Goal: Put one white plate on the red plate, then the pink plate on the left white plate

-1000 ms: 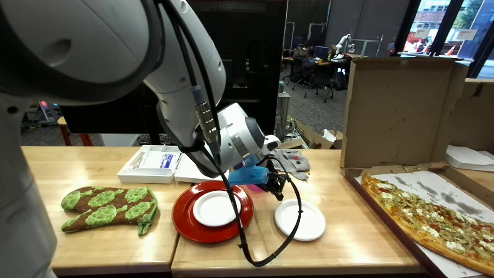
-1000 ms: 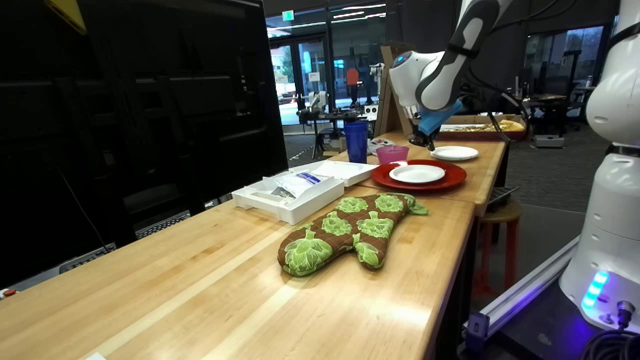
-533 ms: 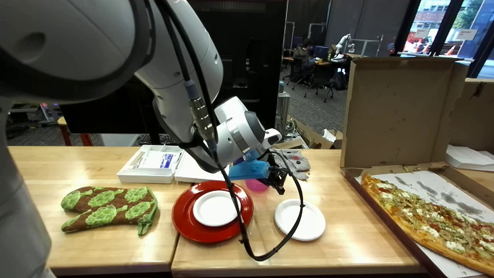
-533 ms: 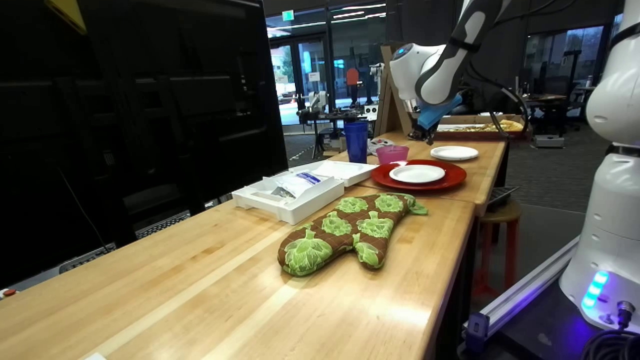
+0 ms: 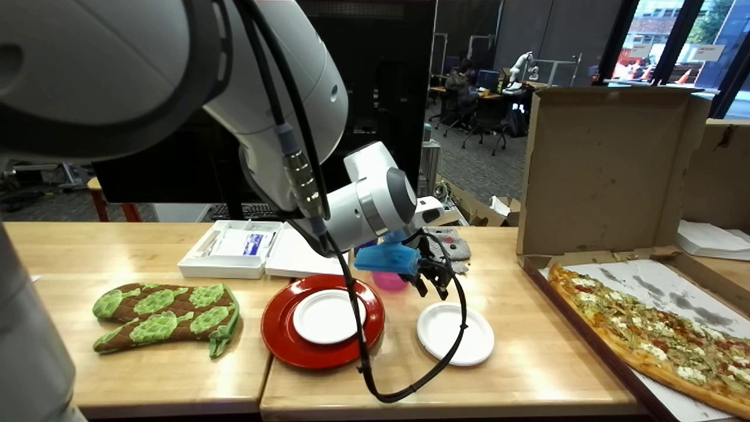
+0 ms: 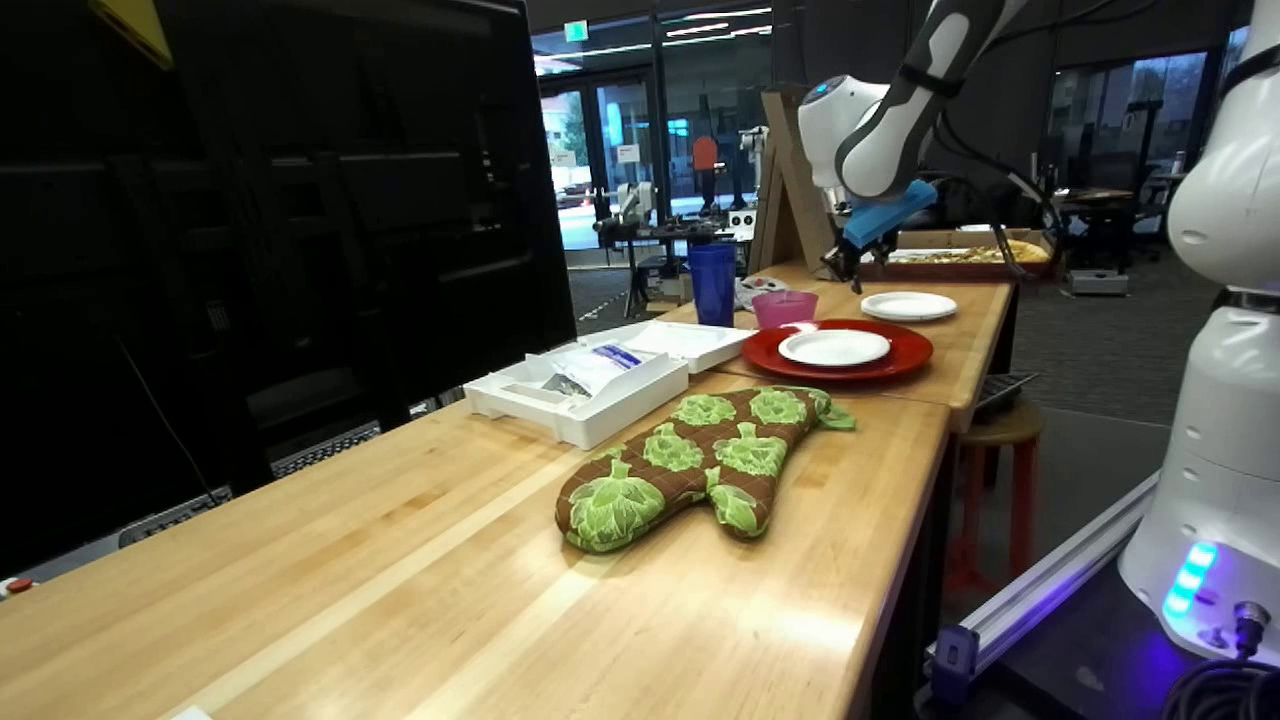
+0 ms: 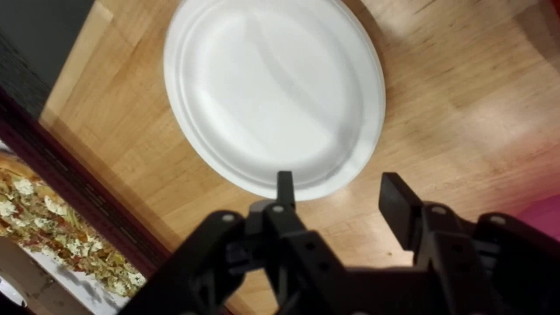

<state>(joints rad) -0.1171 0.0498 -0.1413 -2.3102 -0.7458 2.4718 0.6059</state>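
The black 2-fingered gripper (image 7: 339,189) hangs spread; the round pink plastic dish (image 7: 544,213), likely next, lies rightward in wrist view.

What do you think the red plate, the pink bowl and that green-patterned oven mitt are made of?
Red plate: glossy, with light glinting off it; perhaps plastic, though glazed ceramic is possible.
Pink bowl: probably translucent plastic, since a pink tint spills onto the table beside it.
Oven mitt: almost surely padded fabric, matte, with quilting lines between the green prints.
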